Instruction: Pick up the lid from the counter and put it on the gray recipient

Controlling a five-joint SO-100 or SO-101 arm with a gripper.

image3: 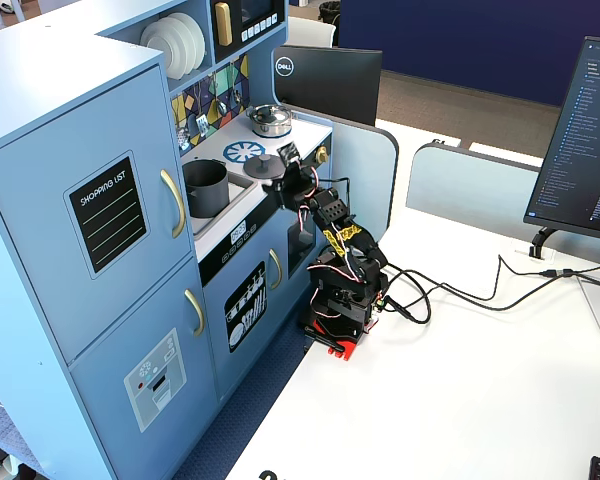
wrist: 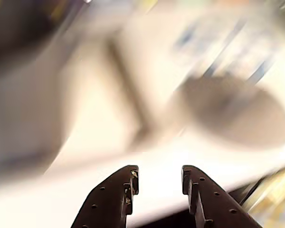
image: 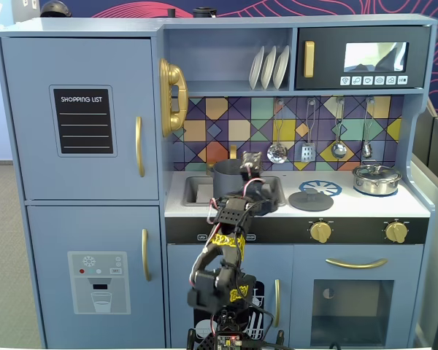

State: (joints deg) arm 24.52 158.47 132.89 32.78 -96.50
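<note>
The lid (image: 311, 200) is a flat dark-gray disc lying on the white counter, right of the sink and in front of the blue-and-white burner circle. It also shows in the other fixed view (image3: 263, 166) and as a blurred gray oval in the wrist view (wrist: 237, 114). The gray recipient (image: 226, 179), a matte dark-gray pot, stands in the sink (image3: 206, 187) and is a dark blur at the left of the wrist view (wrist: 23, 95). My gripper (image: 250, 160) hovers above the counter edge between pot and lid (image3: 285, 157). Its jaws are apart and empty (wrist: 159, 178).
A shiny silver pot (image: 377, 179) with its own lid stands on the right burner. Utensils (image: 306, 138) hang on the tiled back wall. The faucet is behind the sink and the gold phone (image: 172, 98) is left of it. Plates stand on the shelf above (image: 270, 67).
</note>
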